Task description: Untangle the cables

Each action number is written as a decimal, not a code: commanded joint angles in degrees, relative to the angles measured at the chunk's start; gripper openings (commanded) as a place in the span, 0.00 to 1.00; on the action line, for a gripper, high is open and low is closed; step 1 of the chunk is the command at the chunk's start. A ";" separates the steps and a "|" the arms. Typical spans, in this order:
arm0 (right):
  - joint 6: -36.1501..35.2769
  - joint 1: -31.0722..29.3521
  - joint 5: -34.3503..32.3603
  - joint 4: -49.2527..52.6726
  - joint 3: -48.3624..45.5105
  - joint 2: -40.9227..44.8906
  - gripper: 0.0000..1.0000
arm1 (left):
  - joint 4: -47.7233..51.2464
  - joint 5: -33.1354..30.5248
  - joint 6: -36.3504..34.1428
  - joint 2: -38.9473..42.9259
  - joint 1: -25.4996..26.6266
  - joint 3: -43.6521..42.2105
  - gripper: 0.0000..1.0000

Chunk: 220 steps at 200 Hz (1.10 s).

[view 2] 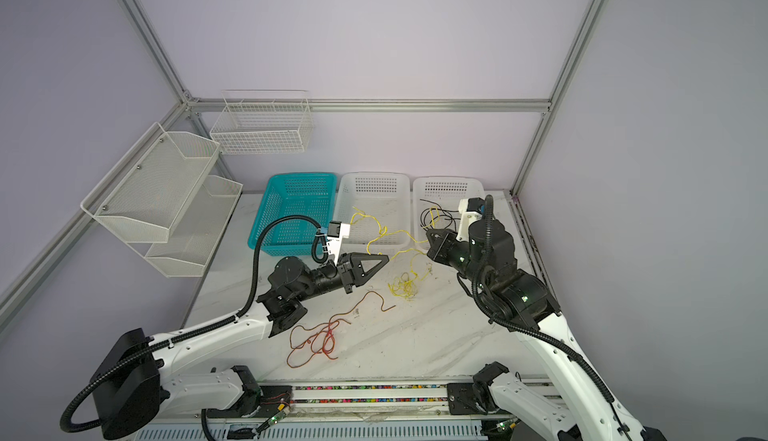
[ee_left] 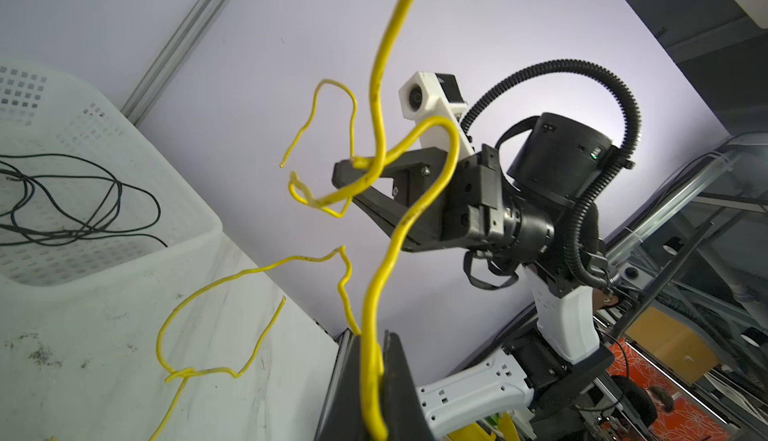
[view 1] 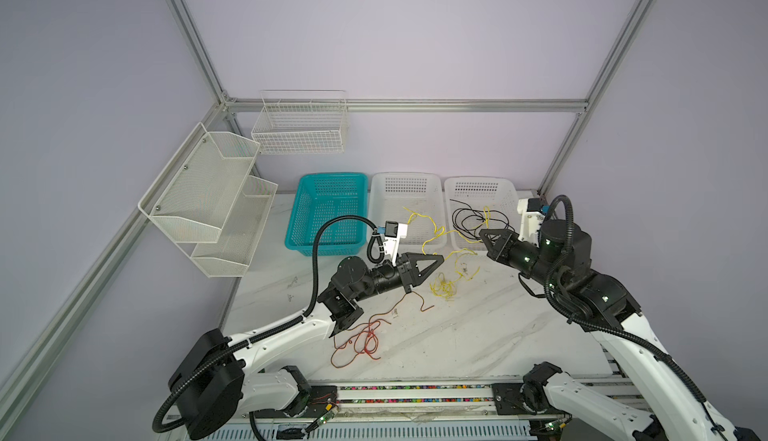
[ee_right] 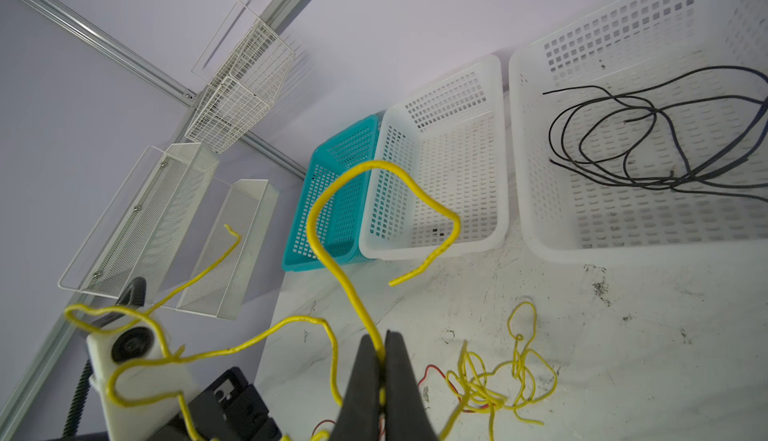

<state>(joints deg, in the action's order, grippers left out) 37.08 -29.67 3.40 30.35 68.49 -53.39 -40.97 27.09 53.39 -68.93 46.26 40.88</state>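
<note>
Surface [view 1: 478, 335] carries three baskets along its far edge: teal basket [view 1: 332, 177], middle white basket [view 1: 405, 175], right white basket [view 1: 480, 180].

Both arms reach in toward the middle, above the surface. The left hand [ee_left: 372, 335] is clamped tight on a yellow strand, which runs up between its fingers in the left wrist view. The right hand [ee_right: 380, 337] is likewise pinched closed on a yellow strand. I cannot tell whether both grip the same wire.

Progress, my judgement:
- black cables [view 1: 469, 220]: lying loose in the right white basket, apart from the others. Done, I think.
- yellow cables [view 1: 432, 239]: partly lifted, strung in the air between the two hands and in front of the middle white basket. The rest is a knotted clump [view 1: 444, 289] on the surface just below. In hand, not finished.
- red-orange cables [view 1: 361, 341]: looped heap on the surface near the left arm, not touching the yellow. Untouched.

Teal and middle baskets hold nothing I can see.
</note>
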 commanded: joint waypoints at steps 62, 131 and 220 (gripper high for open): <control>-3.21 -0.04 -7.96 -5.95 0.89 -10.40 0.00 | 26.61 3.24 -10.40 18.47 -1.92 -1.72 0.00; -5.76 -0.04 -10.49 -9.13 3.89 -18.47 0.00 | 36.67 6.58 -16.55 20.57 -5.14 3.03 0.00; -6.76 -0.05 -11.94 -10.08 18.76 -42.51 0.00 | 51.61 3.05 -26.34 23.60 -10.52 10.50 0.00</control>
<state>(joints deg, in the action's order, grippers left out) 30.74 -29.78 -8.62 20.86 82.48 -90.61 9.61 30.13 29.98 -46.06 36.23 46.17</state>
